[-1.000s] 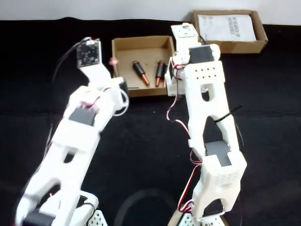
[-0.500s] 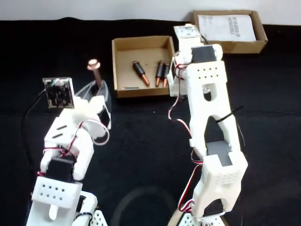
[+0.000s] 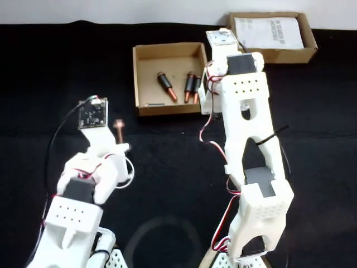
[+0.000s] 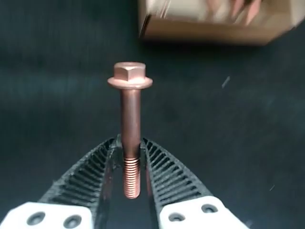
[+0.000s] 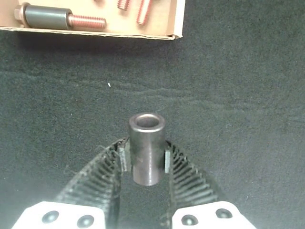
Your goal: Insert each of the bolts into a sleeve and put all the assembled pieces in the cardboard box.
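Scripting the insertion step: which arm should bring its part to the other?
Left, probably. The left fingers hold the bolt over open cloth, free to travel. The right fingers hold the sleeve, bore exposed, near the cardboard box: a ready receiver.

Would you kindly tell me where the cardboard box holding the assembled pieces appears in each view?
High view: cardboard box, far centre.
Left wrist view: box beyond the held bolt.
Right wrist view: box beyond the held sleeve.
Shared landmark: assembled pieces inside.

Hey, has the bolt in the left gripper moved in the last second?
Yes. The bolt, clamped in the left gripper, has drawn back from beside the left wall of the cardboard box toward the arm's base, now nearer than its front wall.
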